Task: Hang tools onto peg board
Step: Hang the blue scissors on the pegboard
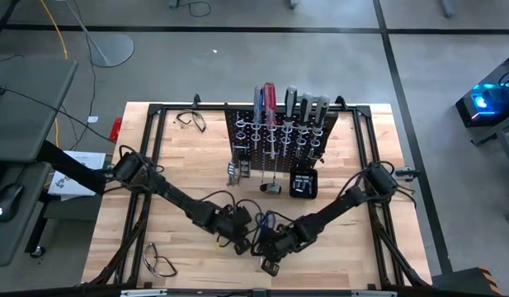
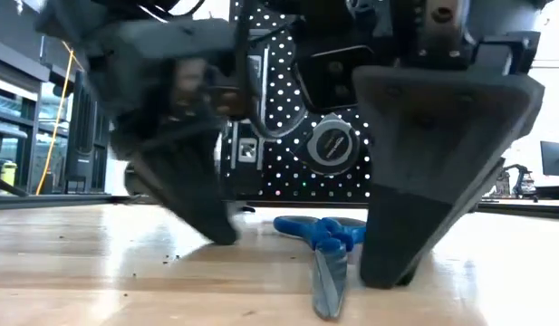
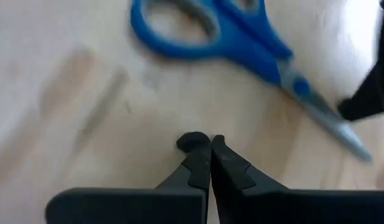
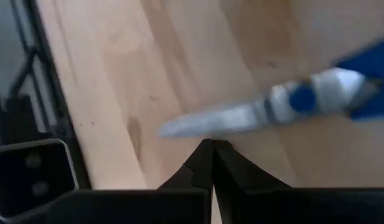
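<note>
Blue scissors (image 2: 326, 244) lie on the wooden table (image 1: 188, 165), both hands closed and empty, grey floor around.

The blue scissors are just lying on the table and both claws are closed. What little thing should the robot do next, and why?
Probably open the right gripper. Its fingers are shut right beside the blades of the scissors, which lie flat on the table, unheld. Shut fingers cannot take hold. The left gripper is shut too, near the blue handles.
</note>
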You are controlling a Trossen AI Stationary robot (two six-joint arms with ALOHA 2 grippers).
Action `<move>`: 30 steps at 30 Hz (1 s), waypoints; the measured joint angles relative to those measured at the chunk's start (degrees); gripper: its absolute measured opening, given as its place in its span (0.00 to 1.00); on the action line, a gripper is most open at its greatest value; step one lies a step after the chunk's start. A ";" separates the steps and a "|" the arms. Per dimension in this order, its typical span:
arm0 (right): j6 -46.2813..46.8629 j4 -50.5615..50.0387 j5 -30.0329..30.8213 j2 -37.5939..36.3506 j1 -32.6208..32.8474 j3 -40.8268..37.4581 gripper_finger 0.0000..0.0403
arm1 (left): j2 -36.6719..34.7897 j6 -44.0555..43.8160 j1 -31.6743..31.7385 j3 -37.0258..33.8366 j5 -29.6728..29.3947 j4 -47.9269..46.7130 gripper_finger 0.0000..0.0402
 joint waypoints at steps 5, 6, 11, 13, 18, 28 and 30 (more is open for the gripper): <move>-0.72 5.79 2.81 1.13 -0.95 -0.07 0.00 | -1.45 -4.07 -4.72 -0.05 1.73 -4.91 0.00; -1.07 7.45 3.73 1.24 -1.31 -0.15 0.00 | -1.89 -5.25 -5.76 -0.07 1.71 -6.02 0.00; -1.52 11.22 5.54 1.33 -3.28 -0.17 0.00 | -5.21 -12.17 -10.71 -0.24 -0.26 -13.28 0.00; -3.16 11.06 4.60 0.70 -3.73 -0.28 0.00 | -6.58 -14.68 -12.19 -0.28 -3.03 -16.18 0.00; -8.64 7.58 3.82 -4.78 -2.87 -0.09 0.00 | -8.02 -12.70 -13.52 -0.50 -11.25 -15.81 0.00; -2.54 -7.63 7.86 -8.53 1.89 -4.05 0.00 | -7.87 9.30 -4.81 -0.55 -12.12 -6.65 0.00; 1.04 -3.90 7.67 -8.55 2.94 -5.82 0.00 | -7.87 11.41 -3.53 -0.55 -10.90 -5.34 0.00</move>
